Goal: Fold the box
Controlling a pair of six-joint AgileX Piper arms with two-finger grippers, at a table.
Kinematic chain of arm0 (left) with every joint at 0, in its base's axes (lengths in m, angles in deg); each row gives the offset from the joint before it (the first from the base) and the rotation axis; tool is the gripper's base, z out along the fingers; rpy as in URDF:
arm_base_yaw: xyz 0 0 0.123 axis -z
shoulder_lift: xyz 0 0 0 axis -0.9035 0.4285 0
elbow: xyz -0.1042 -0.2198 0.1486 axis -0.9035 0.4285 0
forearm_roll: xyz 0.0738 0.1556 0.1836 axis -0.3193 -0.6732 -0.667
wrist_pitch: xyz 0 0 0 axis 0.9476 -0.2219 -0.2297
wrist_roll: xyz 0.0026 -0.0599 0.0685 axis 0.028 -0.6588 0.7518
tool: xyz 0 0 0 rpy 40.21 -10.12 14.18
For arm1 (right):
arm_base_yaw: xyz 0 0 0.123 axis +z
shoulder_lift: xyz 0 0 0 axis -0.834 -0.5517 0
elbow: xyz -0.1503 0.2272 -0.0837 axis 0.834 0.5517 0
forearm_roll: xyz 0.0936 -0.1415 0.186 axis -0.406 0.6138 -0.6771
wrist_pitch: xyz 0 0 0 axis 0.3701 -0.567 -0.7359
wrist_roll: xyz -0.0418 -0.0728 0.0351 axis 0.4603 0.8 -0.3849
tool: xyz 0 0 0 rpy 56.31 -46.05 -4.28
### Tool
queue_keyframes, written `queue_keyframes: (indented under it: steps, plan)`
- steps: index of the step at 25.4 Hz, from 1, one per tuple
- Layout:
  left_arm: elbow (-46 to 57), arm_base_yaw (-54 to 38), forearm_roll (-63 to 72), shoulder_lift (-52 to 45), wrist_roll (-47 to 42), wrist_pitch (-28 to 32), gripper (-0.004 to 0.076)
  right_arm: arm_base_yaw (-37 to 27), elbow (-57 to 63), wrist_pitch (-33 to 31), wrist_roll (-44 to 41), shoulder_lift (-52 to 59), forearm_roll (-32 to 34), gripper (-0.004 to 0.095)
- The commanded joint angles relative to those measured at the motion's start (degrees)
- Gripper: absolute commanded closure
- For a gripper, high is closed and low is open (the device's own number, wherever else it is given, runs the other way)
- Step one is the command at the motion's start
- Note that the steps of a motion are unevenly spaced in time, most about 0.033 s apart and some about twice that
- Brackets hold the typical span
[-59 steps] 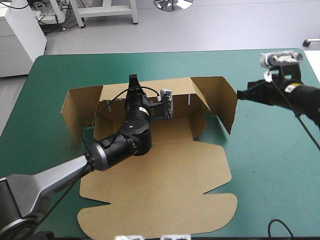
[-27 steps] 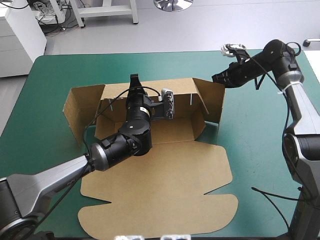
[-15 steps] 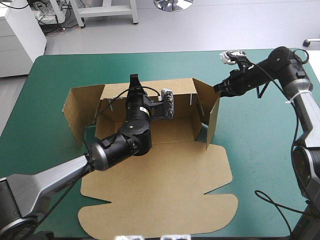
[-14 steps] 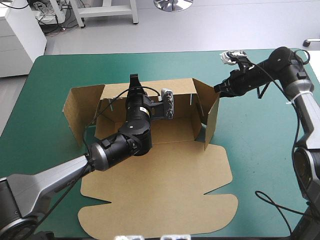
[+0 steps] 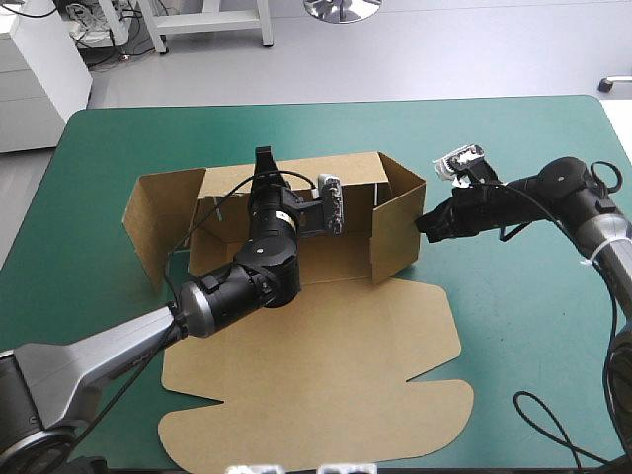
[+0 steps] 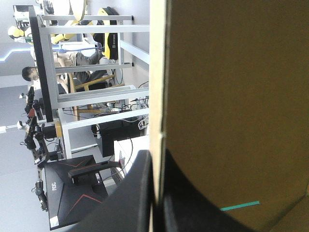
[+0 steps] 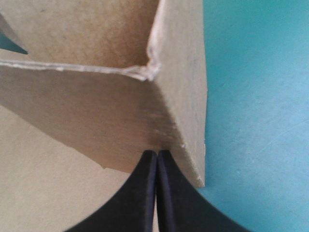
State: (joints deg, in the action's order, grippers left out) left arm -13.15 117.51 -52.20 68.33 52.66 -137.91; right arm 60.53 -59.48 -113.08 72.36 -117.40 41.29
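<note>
On the teal-green surface [image 5: 523, 326] the brown box [image 5: 316, 375] lies mid-table, lid flat at the near side, right jaws pressed together with tips touching its raised right wall from outside, left jaws clamping the far wall's top edge.

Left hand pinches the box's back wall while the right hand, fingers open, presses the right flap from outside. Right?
No: the right hand has its fingers shut, tips together against the right flap, per the right wrist view. The left hand does pinch the box.
</note>
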Motion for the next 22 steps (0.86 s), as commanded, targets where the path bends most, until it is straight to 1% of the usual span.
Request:
queue_keyframes:
  steps: [1, 4, 8, 9, 10, 12, 15, 19, 22]
  plan:
    - [-1.5, 0.2, -2.9, -2.0, -1.0, 0.0, 0.0734, -0.3, -1.2, 2.8, 2.3, 2.5, -2.5, 0.0927]
    - [-1.5, 0.2, -2.9, -2.0, -1.0, 0.0, 0.0734, -0.3, -1.2, 1.6, 2.2, 2.5, -1.2, 0.0927]
    - [-1.5, 0.2, -2.9, -2.0, -1.0, 0.0, 0.0734, -0.3, -1.2, -5.7, 0.8, 2.5, -2.3, 0.0927]
    - [-1.5, 0.2, -2.9, -2.0, -1.0, 0.0, 0.0734, -0.3, -1.2, -7.5, 0.3, 2.5, -3.2, 0.0927]
    - [-1.5, 0.2, -2.9, -2.0, -1.0, 0.0, 0.0734, -0.3, -1.3, -11.3, 0.3, 2.6, -6.1, 0.0927]
    - [-1.5, 0.2, -2.9, -2.0, -1.0, 0.2, 0.0734, -0.4, -2.1, -14.6, 0.3, 2.6, -10.0, 0.0927]
    - [-1.5, 0.2, -2.9, -2.0, -1.0, 0.5, 0.0734, -0.4, -5.6, -14.6, -3.4, 3.4, -13.1, 0.0927]
    - [-1.5, 0.2, -2.9, -2.0, -1.0, 0.5, 0.0734, -0.4, -11.2, -14.6, -7.2, 4.7, -15.2, 0.0927]
    - [-1.5, 0.2, -2.9, -2.0, -1.0, 0.5, 0.0734, -0.4, -16.1, -14.3, -8.0, 5.1, -16.4, 0.0927]
